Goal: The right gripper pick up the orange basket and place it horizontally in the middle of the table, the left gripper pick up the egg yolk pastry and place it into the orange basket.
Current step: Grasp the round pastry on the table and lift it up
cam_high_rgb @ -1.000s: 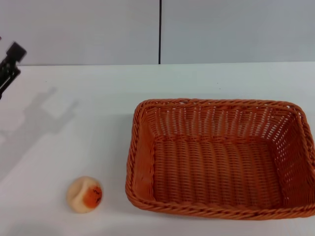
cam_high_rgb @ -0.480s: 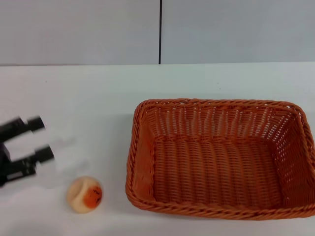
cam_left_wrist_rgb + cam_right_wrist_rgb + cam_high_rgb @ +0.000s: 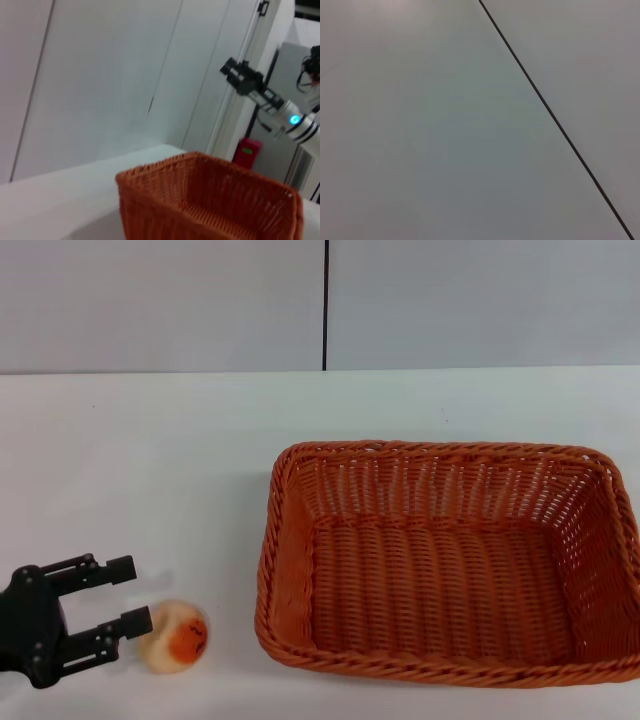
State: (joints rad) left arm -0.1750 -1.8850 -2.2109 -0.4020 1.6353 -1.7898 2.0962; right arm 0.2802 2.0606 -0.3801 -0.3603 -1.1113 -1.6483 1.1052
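Egg yolk pastry (image 3: 172,635) sits on the white table (image 3: 180,460) near its front edge, on the robot's left side, with its orange-red patch and dark marks turned mainly toward the basket. Being round, it shows no long axis. The left gripper (image 3: 128,594) reaches in from the left edge low above the table, its two black fingers (image 3: 100,569) spread apart and pointing toward the robot's right. The nearer fingertip is higher than the pastry, near its left flank, while the farther finger stands clear behind it, so the pastry is not between the fingers.

To the right of the pastry, apart from it, the orange basket (image 3: 445,558) rests upright on its base with the open top facing up. Its long axis runs left to right across the table, and its right end reaches the edge of the head view. In the left wrist view the basket (image 3: 210,200) appears from one corner, and beyond it the right gripper (image 3: 240,76) is raised high off the table; whether its fingers are apart or together cannot be told.
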